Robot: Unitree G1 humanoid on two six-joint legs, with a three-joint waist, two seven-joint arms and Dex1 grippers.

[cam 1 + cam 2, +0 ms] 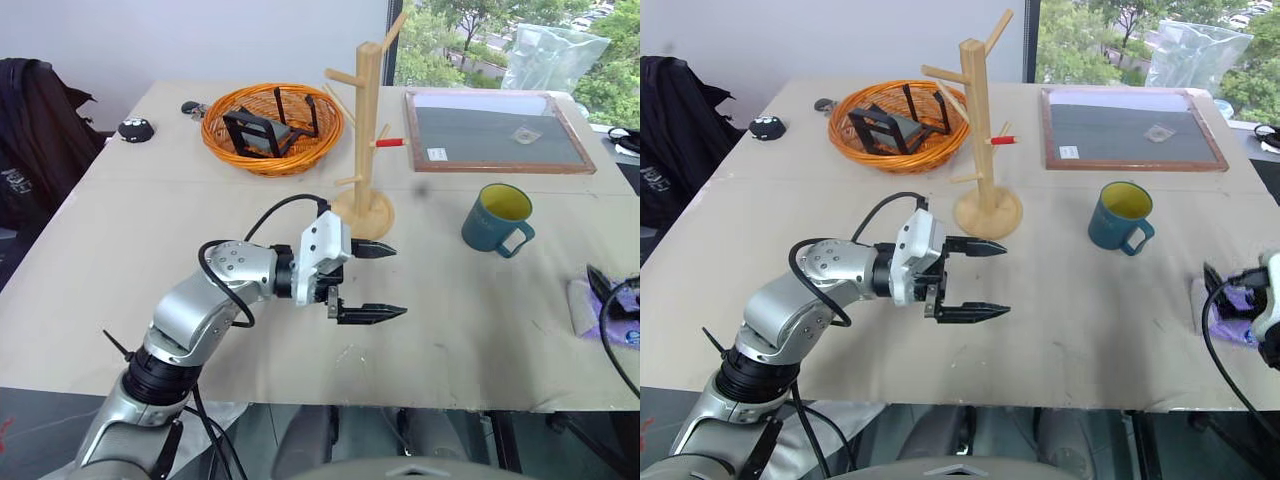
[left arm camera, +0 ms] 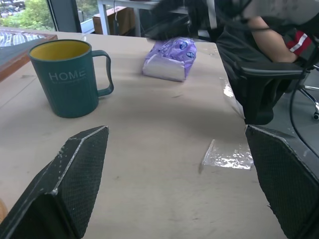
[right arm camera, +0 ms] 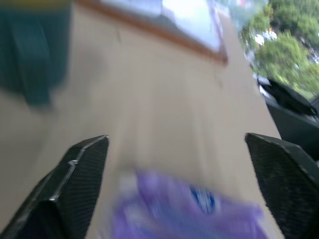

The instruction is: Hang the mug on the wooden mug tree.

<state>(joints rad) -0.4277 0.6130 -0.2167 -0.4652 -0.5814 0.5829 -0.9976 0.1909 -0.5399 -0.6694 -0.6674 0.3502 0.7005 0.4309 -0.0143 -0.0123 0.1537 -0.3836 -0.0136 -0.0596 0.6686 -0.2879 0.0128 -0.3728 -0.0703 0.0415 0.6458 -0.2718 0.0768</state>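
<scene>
We see the mug [image 1: 497,218] upright on the worktop [image 1: 120,260], right of centre in the head view, handle toward the lower right, yellow inside visible, "HOME" printed on its side in the left wrist view. Nothing grips it.

The wooden mug tree [image 1: 366,140] stands upper centre on its round base, pegs bare, 1 peg red-tipped and pointing right. The mug sits well apart from it, to its right.

Left claw [image 1: 374,281] at frame centre, just below the tree base, pointing right toward the mug, its 2 fingers apart, empty.

Right claw [image 3: 187,186] has fingers spread wide in its wrist view, empty, over the purple tissue pack [image 1: 600,312] at the right edge.

Orange wire basket [image 1: 272,128] upper centre-left, left of the tree, black objects inside. Wood-framed board [image 1: 496,132] upper right, behind the mug.
</scene>
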